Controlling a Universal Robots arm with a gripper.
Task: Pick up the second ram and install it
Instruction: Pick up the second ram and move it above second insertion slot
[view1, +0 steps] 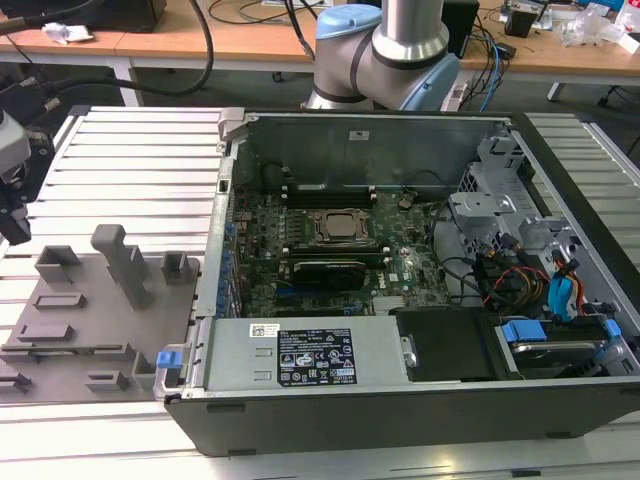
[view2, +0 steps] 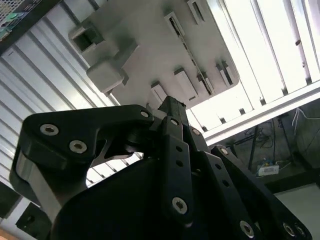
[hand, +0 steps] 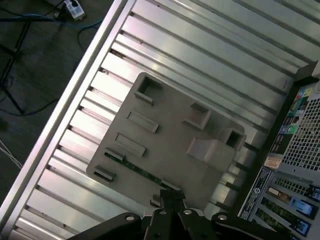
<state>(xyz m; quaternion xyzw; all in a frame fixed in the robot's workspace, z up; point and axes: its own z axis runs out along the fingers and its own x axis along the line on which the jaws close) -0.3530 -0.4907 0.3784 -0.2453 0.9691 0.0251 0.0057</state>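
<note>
Second ram (hand: 136, 169), thin green stick, on edge in a slot of the grey tray (hand: 165, 125)

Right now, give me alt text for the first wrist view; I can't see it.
The gripper, jaws shut, hangs over a grey tray on a ribbed metal table, near the green second ram lying in a tray slot. A computer case stands beside the tray.
</note>
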